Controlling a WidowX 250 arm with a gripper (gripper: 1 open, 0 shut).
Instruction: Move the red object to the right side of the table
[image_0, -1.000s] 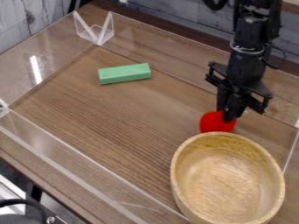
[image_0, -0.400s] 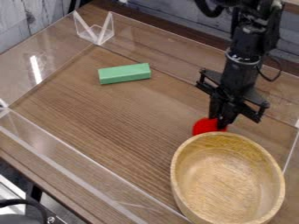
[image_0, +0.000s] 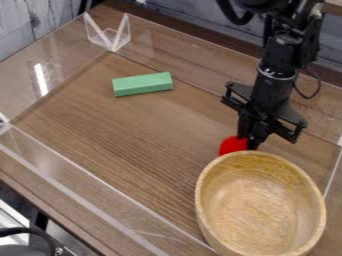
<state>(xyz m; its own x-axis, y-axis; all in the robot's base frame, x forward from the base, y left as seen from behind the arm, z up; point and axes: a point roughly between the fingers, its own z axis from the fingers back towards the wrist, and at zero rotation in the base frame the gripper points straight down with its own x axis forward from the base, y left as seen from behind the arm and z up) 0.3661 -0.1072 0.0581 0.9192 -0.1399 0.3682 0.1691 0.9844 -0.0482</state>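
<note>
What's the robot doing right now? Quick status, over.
Gripper shut on red object. Object down at table. Wooden bowl close beside it.

Tool shut, arm pointing steeply down.

Soft, even daylight fills the scene, brightest at the upper left, where pale glare washes the clear acrylic wall. Shadows on the tabletop are faint and short. The picture is small and grainy, with fine detail smeared throughout.
</note>
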